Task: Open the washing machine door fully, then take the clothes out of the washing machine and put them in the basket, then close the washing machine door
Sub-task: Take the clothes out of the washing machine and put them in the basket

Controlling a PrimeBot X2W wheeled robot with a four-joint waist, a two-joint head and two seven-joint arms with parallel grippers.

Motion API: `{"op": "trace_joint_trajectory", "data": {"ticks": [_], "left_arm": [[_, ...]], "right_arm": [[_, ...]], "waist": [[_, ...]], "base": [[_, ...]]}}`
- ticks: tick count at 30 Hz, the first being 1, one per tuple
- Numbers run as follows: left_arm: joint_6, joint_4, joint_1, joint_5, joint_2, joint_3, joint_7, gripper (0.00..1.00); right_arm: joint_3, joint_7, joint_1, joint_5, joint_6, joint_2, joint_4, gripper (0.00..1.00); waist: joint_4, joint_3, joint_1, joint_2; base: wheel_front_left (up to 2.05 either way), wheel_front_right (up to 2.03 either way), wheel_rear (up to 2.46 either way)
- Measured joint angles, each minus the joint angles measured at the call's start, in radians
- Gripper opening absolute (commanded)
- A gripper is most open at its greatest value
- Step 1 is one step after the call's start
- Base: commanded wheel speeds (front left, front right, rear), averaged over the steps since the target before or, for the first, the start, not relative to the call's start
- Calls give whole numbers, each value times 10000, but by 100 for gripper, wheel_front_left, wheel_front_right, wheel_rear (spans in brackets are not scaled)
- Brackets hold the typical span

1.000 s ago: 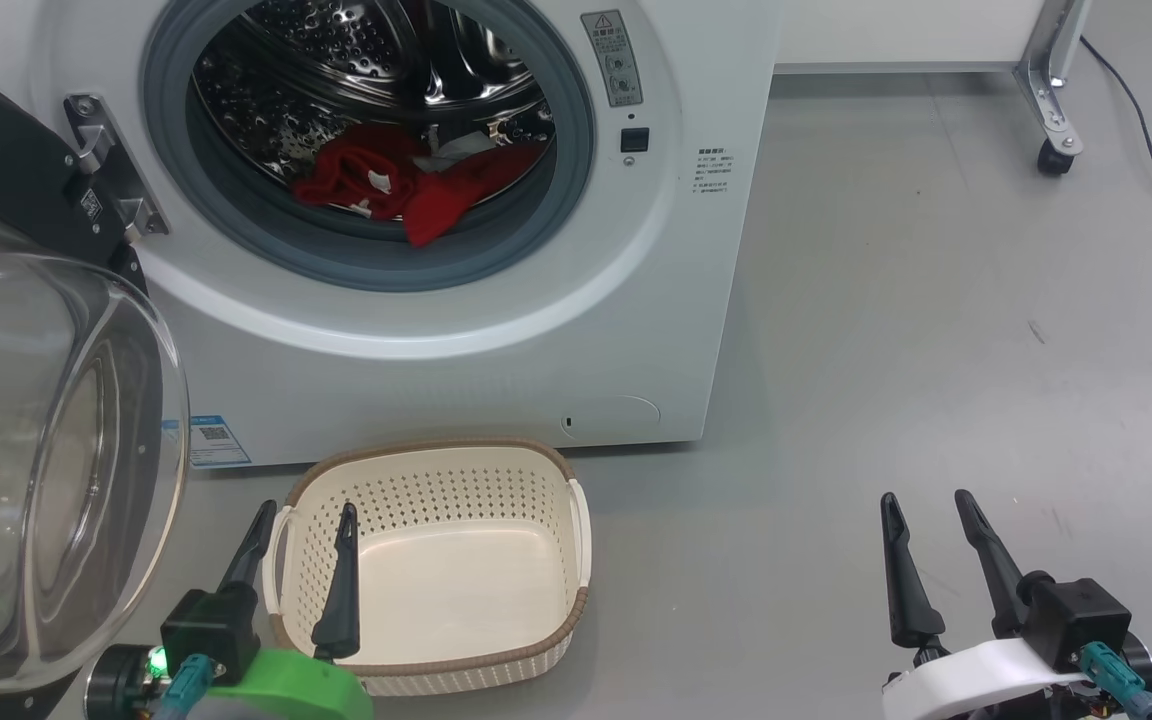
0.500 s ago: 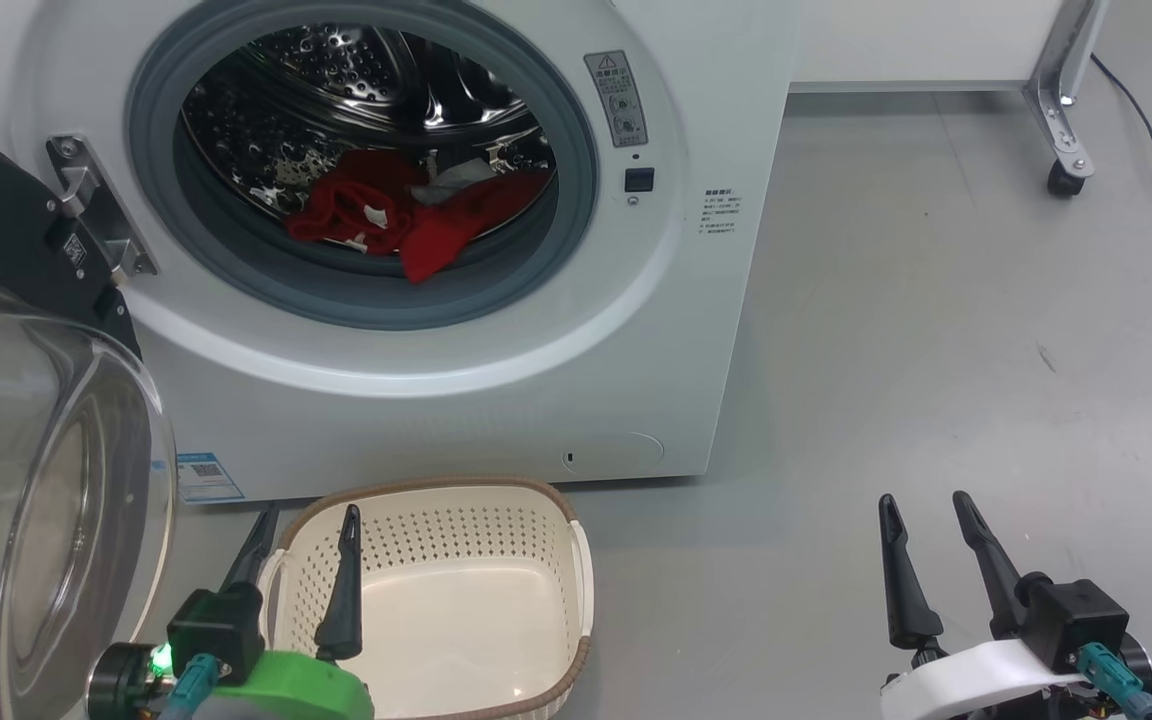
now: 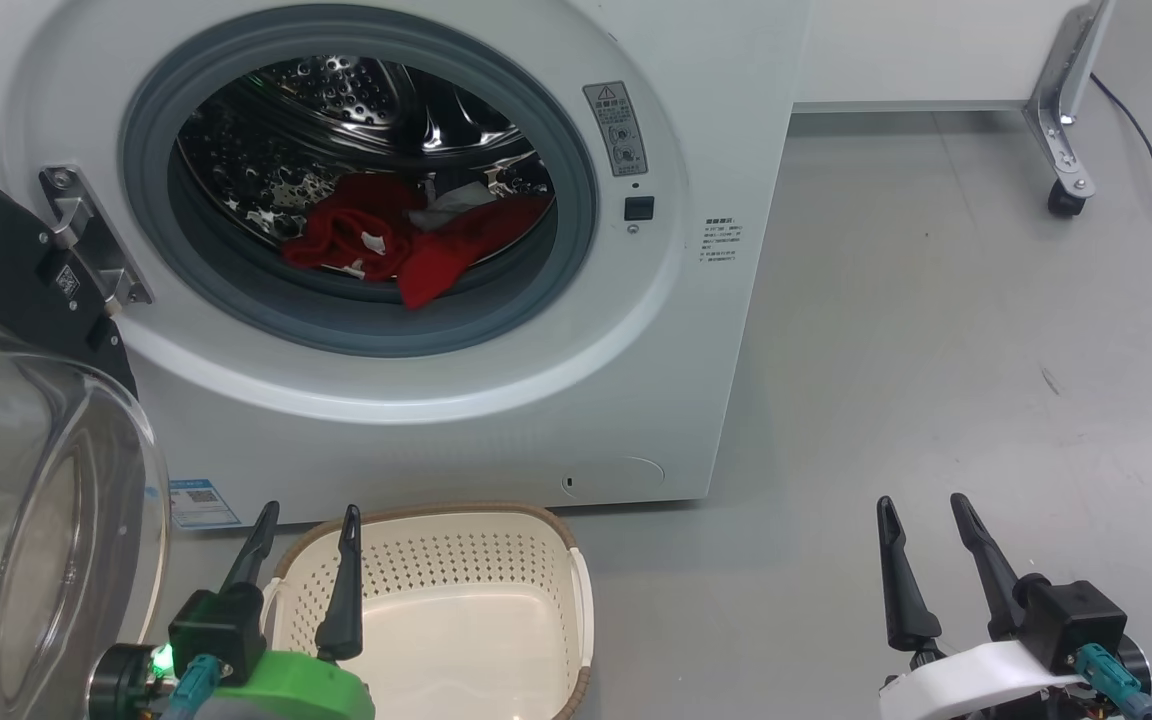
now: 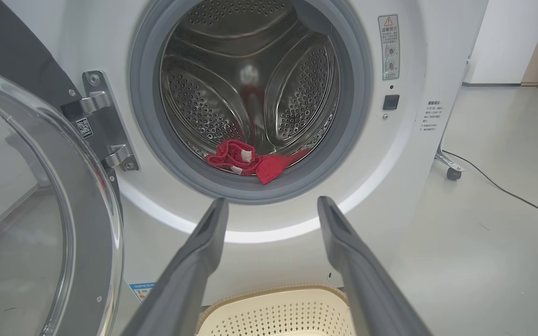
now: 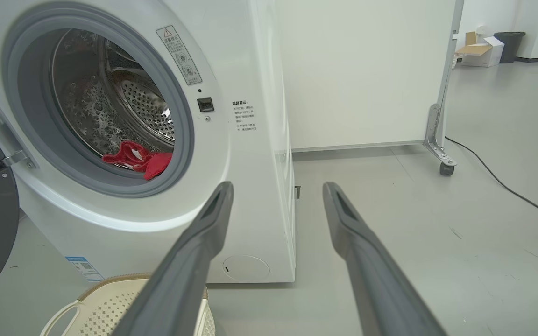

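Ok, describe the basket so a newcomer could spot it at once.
Find the big white front-loading washing machine, its round glass door swung open. On the grey floor before it stands a small cream plastic basket with perforated walls. Its brown woven-look rim sets it apart from the glossy machine and door.

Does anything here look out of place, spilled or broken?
Nothing really. The door is open, the basket sits empty before the washing machine, and the clothes lie in the drum, one red piece drooping onto the grey seal.
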Motion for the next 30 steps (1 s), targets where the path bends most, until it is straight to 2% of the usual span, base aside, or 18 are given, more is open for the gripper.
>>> {"op": "trace_joint_trajectory", "data": {"ticks": [30], "left_arm": [[-86,-23,39,-309,-23,-190,119,100]], "right_arm": [[102,-2,93,-27,8,-2,-23,100]], "waist": [[-36,255,0,0]], "base": [[0,0,0]]}}
